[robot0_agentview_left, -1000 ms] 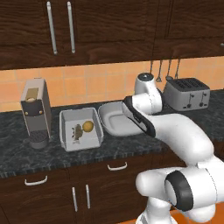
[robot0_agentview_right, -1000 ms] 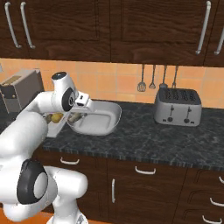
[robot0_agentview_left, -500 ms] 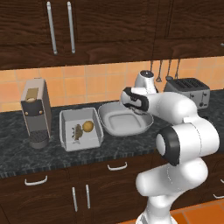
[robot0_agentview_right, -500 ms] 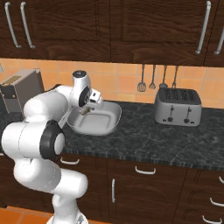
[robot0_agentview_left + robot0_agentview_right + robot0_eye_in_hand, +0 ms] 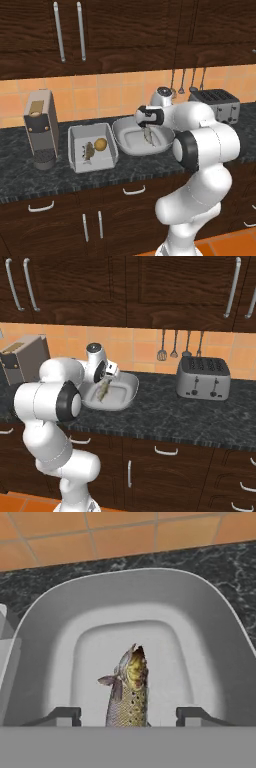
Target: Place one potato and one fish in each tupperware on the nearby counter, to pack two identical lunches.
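While the gripper [image 5: 127,714] hangs over the wide, shallow, round-cornered pale grey plastic dish [image 5: 210,637], I see its two dark fingertips [image 5: 192,714] standing apart with clear gaps on both sides of the speckled brown-and-yellow fish [image 5: 127,694] between them — jaws parted, not clamped on it; the fish points head-down into the dish, and whether it touches the smooth floor I cannot tell. From the left base camera the same fish [image 5: 147,135] hangs below the hand above the dish [image 5: 131,145]; just beside it sits the deep square-cornered pale box [image 5: 75,150], holding a round tan potato [image 5: 100,144] and a second fish [image 5: 88,150]. A tall grey coffee machine [image 5: 39,127] stands further left, a ribbed silver toaster [image 5: 202,377] well to the right; all rest on the dark speckled stone counter [image 5: 190,418], under orange tiles and dark wood cupboards.
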